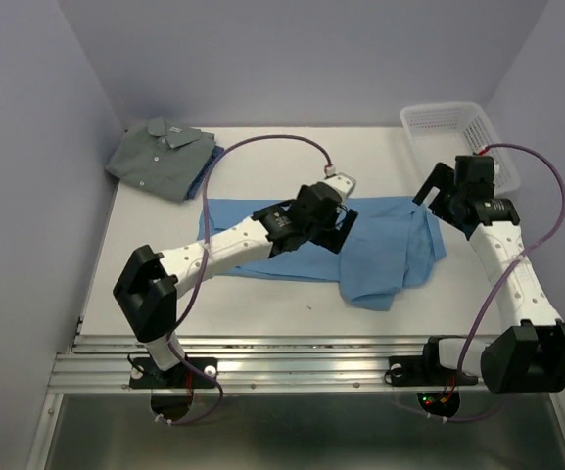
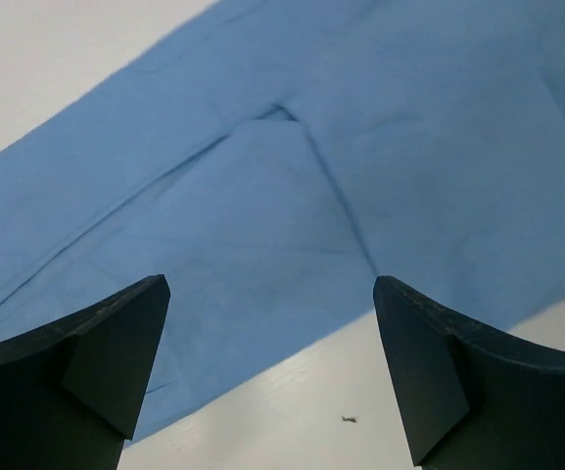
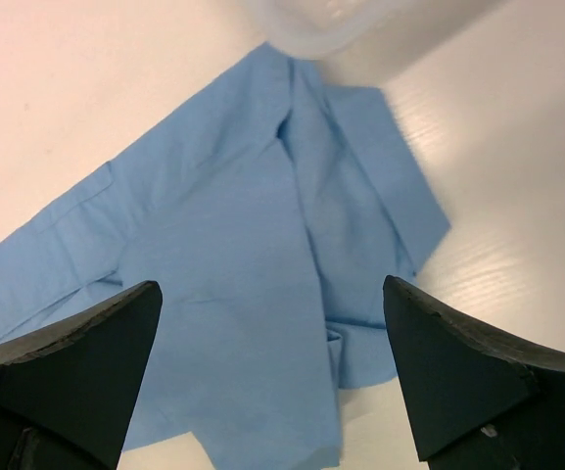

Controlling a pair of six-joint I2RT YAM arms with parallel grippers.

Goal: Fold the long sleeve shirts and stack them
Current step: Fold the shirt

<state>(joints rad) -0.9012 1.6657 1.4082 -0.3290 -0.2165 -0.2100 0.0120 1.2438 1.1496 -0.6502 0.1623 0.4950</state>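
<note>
**A:** First entry, the cloth?

**B:** Light blue shirt, laid across the middle of the worktop. The left part lies flat. The right part is doubled over, with a flap reaching toward the near edge.

**A:** Other shirts?

**B:** Grey-green shirt, folded with its collar up, in the far left corner. It lies on a darker blue shirt, of which only an edge shows. Both are close to the light blue one.

**A:** End effectors?

**B:** Left end effector: jaws spread wide, nothing held, hanging over the middle of the light blue shirt. Right end effector: jaws also wide, nothing held, above the shirt's right end, near the basket.

**A:** The basket?

**B:** White plastic mesh, in the far right corner against the walls.

**A:** Surface and room?

**B:** The worktop is white and smooth, with one small dark speck near the shirt's front edge. Pale lilac walls close in the far side, the left and the right. A grooved metal rail runs along the near edge and carries both arm bases.

**A:** Open ground?

**B:** A bare strip between the shirt and the rail. A bare band between the shirt and the back wall, from the stacked shirts to the basket. Bare worktop also to the left of the shirt. Purple cables loop over the far band and the right side.
</note>
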